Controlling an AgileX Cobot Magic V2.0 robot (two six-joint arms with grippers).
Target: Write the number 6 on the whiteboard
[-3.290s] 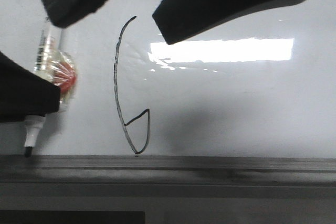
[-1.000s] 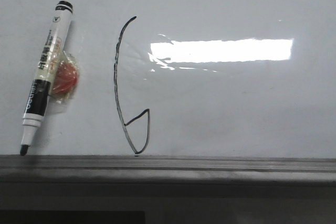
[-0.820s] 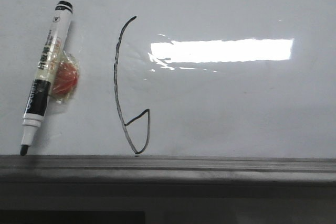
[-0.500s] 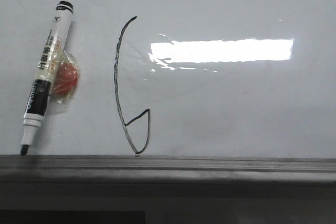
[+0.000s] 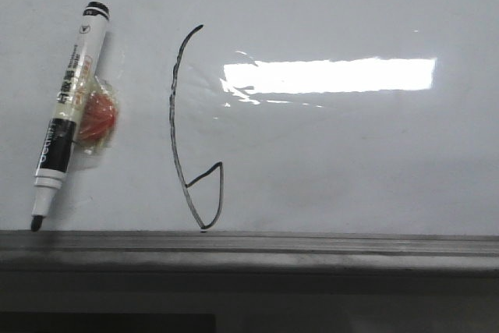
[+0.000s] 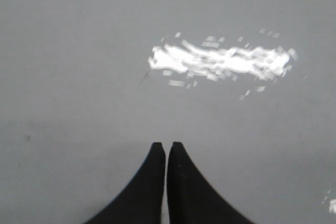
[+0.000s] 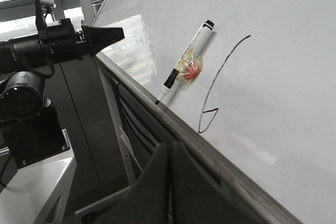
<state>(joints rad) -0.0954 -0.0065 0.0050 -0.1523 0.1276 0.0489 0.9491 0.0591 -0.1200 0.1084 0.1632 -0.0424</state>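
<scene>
The number 6 [image 5: 171,115] is a thin black line on the whiteboard [image 5: 351,161], a tall curved stroke with a small pointed loop just above the dark grey ledge [image 5: 312,243]. It also shows in the right wrist view [image 7: 214,74]. Neither gripper shows in the front view. My left gripper [image 6: 166,144] is shut and empty, facing bare board [image 6: 79,51]; in the right wrist view it [image 7: 107,34] hangs off the board's far end. My right gripper [image 7: 170,144] is shut and empty, back from the ledge [image 7: 210,153].
A black-and-white marker [image 5: 66,107] leans on the board left of the 6, uncapped tip down on the ledge, with a red clear-wrapped lump [image 5: 99,113] stuck to its side. The left arm [image 7: 47,45] and its base [image 7: 26,108] stand beyond the board's end.
Both grippers, close over the board 3.3 s ago with one on the marker, have left the front view. The marker rests free on the ledge. Nothing moved in the last second.
</scene>
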